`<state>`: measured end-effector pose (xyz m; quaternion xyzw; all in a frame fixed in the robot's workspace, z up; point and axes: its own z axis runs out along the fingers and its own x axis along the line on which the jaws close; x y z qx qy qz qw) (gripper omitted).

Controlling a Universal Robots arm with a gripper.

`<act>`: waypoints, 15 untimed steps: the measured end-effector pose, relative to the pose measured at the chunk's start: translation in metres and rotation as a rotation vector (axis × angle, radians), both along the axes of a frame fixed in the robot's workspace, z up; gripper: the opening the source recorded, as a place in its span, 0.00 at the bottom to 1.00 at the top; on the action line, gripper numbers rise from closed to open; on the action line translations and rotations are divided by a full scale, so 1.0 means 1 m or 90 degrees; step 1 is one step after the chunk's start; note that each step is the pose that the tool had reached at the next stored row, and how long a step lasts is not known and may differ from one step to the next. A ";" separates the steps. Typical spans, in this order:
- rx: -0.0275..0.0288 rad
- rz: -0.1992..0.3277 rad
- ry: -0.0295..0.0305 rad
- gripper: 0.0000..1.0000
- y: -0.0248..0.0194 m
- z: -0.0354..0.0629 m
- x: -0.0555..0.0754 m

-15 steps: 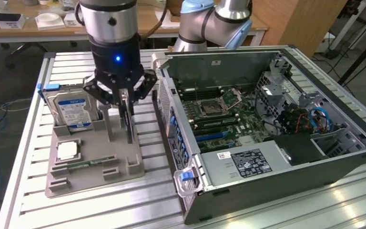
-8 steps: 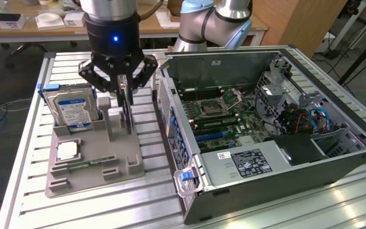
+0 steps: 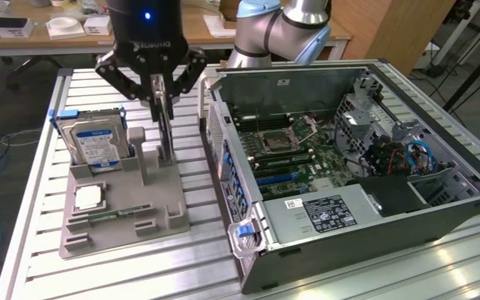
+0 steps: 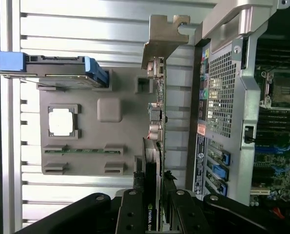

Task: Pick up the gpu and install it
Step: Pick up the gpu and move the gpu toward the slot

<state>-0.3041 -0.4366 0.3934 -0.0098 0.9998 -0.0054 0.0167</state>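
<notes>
1. Gripper (image 3: 160, 100) hangs from the black wrist in the upper left-centre of the exterior view. Its two dark fingers point straight down and are closed on the gpu (image 3: 165, 134), one finger against each flat face.
2. Seen edge-on, the gpu is a thin flat card with a green circuit board on one side and a black cooler face on the other. In the wrist view a small green-and-white logo sits on its edge between the fingers, and a silver metal bracket (image 4: 162, 41) folds over at the end farthest from them.
3. The card stands upright directly beneath the gripper, with its upper part clamped between the fingers. Its lower edge reaches the grey holder (image 3: 169, 194); whether it is seated there or just clear of it cannot be told.
4. In the exterior view, left of centre, the gpu stands between the blue-labelled hard drive (image 3: 97, 140), upright just to its left, and the open computer case (image 3: 440, 212) on its right.
5. A square silver CPU chip (image 3: 88, 197) lies flat on the same holder, lower left of the card and apart from it.
</notes>
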 end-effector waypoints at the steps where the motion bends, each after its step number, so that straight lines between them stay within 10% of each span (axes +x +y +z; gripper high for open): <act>1: 0.0000 0.000 0.0000 0.26 0.0000 0.0045 0.000; 11: 0.0000 0.000 -0.0001 0.26 0.0000 0.0499 0.000; 15: -0.0002 0.000 -0.0002 0.26 0.0000 0.0509 0.000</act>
